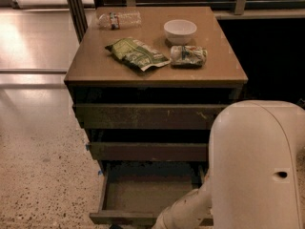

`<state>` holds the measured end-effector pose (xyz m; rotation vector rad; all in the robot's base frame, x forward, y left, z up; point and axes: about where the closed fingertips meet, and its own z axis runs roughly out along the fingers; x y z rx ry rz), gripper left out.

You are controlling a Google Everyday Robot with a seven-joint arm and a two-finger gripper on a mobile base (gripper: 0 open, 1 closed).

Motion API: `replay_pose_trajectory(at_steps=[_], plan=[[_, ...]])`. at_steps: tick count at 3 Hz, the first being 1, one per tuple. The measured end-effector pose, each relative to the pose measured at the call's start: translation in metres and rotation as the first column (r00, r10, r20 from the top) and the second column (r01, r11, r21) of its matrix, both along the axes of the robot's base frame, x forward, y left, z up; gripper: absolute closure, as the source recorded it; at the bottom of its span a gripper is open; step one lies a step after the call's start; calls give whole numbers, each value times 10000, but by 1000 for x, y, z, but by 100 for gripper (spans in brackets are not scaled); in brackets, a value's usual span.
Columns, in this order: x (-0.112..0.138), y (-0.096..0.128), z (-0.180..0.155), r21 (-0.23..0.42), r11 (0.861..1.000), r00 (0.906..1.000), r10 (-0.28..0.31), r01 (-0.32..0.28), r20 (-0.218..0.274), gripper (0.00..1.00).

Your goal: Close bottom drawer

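Observation:
The bottom drawer [143,194] is the lowest of three dark olive-brown drawers in the cabinet. It stands pulled out, its shallow tray bare, its flat front [121,218] at the frame's lower edge. My white arm [257,166] fills the lower right and reaches down past the drawer's front right part. The gripper is below the frame, out of view. The middle drawer front [147,151] and the scratched top drawer front [147,117] sit above the tray.
On the cabinet top [95,68] lie a clear water bottle [119,19], a white bowl [180,31], a green snack bag [137,54] and a small can [188,55]. Speckled floor [43,175] lies to the left. A dark wall is at the right.

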<state>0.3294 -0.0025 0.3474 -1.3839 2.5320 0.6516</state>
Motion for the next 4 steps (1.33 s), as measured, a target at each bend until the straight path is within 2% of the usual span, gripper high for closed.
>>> replay_pose_trajectory(at_steps=[1, 2, 3, 4], plan=[[1, 38, -14, 1330, 9911, 10000, -13, 20, -55, 100], [6, 84, -25, 2791, 9602, 9996, 142, -69, -245, 100], [16, 100, -23, 3494, 9369, 9998, 156, -94, -150, 100], [16, 100, -23, 3494, 9369, 9998, 156, -93, -150, 100]])
